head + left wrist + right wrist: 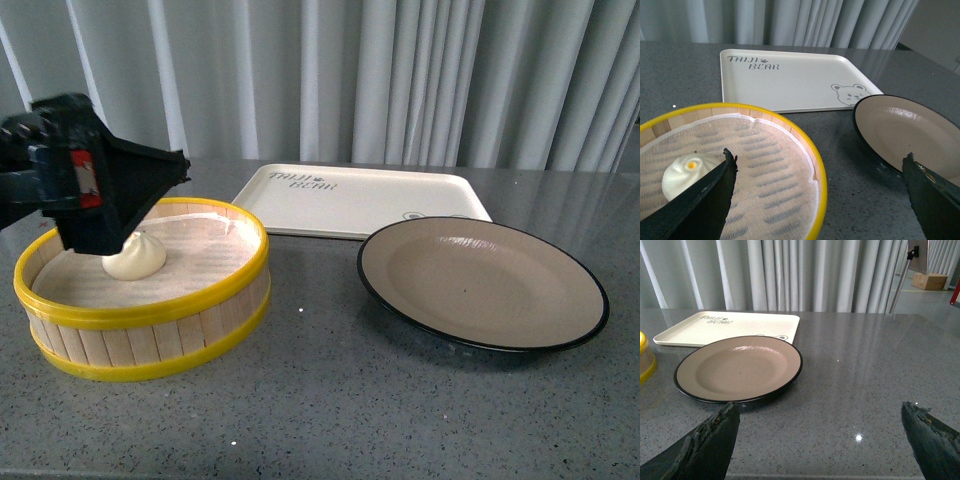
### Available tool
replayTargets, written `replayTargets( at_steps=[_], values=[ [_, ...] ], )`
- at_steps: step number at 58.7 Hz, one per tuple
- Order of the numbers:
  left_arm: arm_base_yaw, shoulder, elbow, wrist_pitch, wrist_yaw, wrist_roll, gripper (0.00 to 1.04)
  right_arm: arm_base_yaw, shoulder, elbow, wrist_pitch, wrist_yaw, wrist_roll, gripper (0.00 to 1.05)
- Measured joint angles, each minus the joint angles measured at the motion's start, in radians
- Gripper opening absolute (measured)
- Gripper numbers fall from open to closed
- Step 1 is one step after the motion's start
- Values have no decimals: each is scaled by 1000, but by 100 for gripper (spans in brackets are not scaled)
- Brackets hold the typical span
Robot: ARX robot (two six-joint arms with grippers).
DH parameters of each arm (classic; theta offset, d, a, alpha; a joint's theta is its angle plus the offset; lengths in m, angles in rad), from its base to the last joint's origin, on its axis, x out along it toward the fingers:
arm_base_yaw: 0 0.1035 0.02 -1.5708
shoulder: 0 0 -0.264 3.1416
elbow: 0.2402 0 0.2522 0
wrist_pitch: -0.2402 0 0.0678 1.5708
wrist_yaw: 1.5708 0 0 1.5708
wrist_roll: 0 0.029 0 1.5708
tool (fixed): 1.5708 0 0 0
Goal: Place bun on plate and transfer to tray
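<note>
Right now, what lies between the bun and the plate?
From bun to plate: the steamer basket liner and yellow rim, then bare table, as the front view shows.

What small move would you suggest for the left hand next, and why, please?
I would probably shift the open left hand sideways until the bun lies between its fingers, then lower and close. The bun sits in the steamer basket beside one finger, off centre, and the plate is bare.

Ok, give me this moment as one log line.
bun: in steamer basket, not gripped | left gripper: jaws open above bun | plate: empty, on table | tray: empty | right gripper: jaws open, holding nothing
</note>
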Motion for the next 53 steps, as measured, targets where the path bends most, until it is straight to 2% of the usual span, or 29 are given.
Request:
replayTargets(
  at_steps=[5, 10, 21, 41, 53],
  values=[
    [-12, 49, 55, -41, -37, 72, 98, 0, 0, 0, 0, -1, 0, 96],
    [-26, 97, 124, -111, -121, 159, 98, 0, 0, 0, 0, -1, 0, 96],
    [-30, 152, 229, -257, -246, 242, 98, 0, 0, 0, 0, 0, 0, 96],
    [-28, 193, 334, -419, -341, 235, 98, 0, 0, 0, 0, 0, 0, 96],
    [-29, 238, 379, -457, -374, 183, 98, 0, 0, 0, 0, -1, 0, 96]
  ],
)
